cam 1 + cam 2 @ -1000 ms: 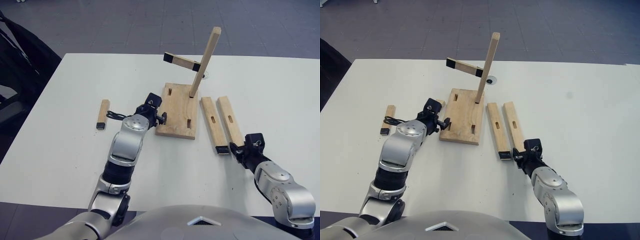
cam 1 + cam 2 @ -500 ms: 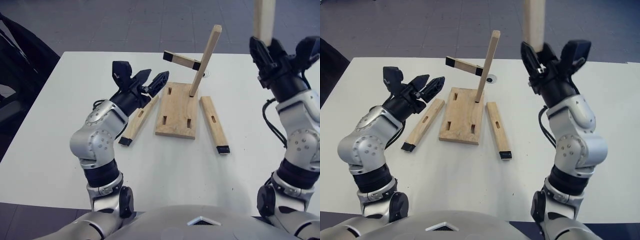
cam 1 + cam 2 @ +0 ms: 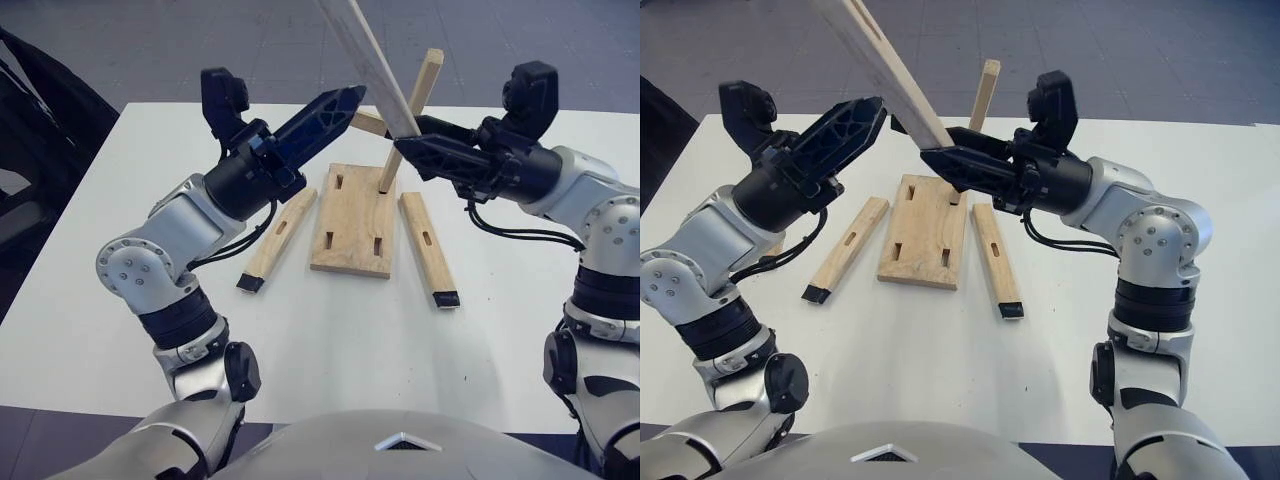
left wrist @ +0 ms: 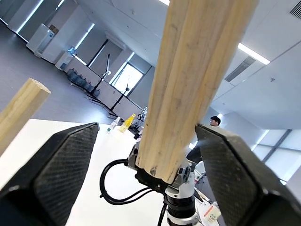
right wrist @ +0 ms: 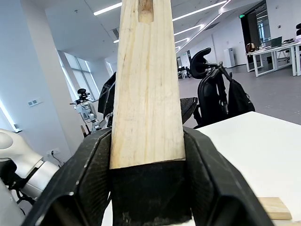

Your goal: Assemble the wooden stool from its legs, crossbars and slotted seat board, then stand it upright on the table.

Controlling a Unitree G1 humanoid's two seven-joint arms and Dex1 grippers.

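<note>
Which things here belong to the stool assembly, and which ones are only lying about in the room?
For the job:
seat board
upright leg standing in it
raised leg in the right pincer
flat leg left of the board
flat leg right of the board

Only lying about:
backpack on a chair
office desks far behind

The 2 head eyes look down over the table [image 3: 330,340]; the 2 wrist cameras sit close against the same raised leg [image 5: 146,94].
</note>
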